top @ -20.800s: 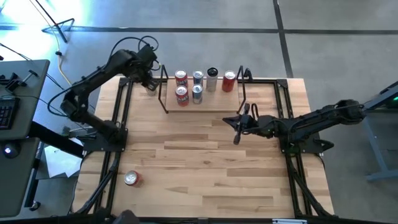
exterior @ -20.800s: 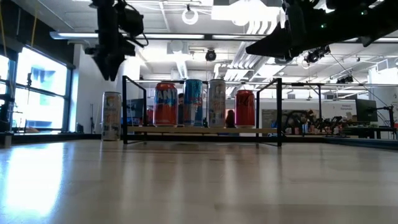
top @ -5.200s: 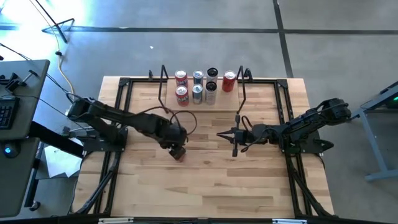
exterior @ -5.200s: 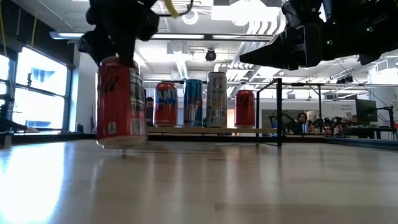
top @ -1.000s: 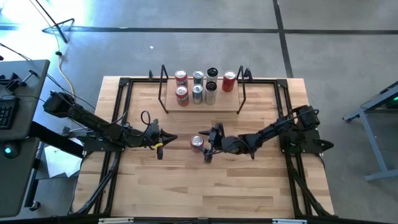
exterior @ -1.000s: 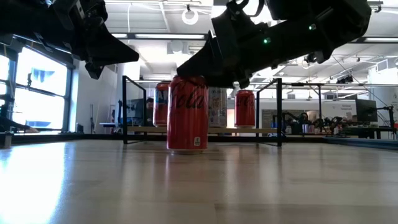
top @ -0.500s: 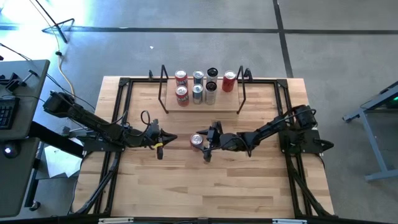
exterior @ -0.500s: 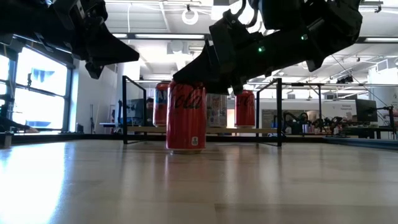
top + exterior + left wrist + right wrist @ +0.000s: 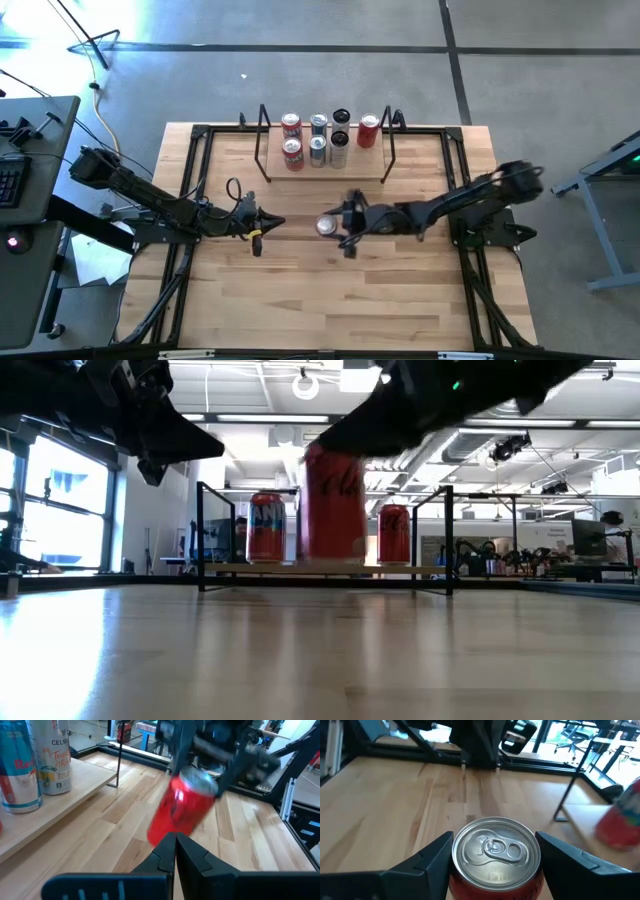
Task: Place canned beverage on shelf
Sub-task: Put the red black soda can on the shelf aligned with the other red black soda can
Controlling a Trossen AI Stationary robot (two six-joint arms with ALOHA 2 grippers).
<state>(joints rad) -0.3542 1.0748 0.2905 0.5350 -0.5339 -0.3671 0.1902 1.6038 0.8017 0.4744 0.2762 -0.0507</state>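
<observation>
Where the right wrist camera looks down past its own fingers (image 9: 427,857), the silver top of a red can (image 9: 495,851) sits squarely between them, one dark finger pressed to each side, so the right claw (image 9: 335,227) is clenched on the can. From table height the red can (image 9: 334,500) hangs clear of the tabletop (image 9: 320,650), its base above the wood, with the right arm reaching in from above. From overhead it sits over the middle of the table (image 9: 330,280), in front of the shelf (image 9: 325,172) and apart from it. In the left wrist picture the can (image 9: 182,812) is tilted, its top leaning toward the right arm's dark wrist.

To the left of the can, the left claw (image 9: 256,226) is held well above the table, near the can but not touching it. Its two fingers (image 9: 192,857) lie close together with only a thin slit between them and nothing gripped.

Farther back, the shelf holds seven cans: four in the back row and three in the front row, the front place at the right end bare. From table height an orange-red can (image 9: 266,527) and a smaller red can (image 9: 394,533) show on the pale plank between the black end frames. Beyond the table lie a bright window and office desks.
</observation>
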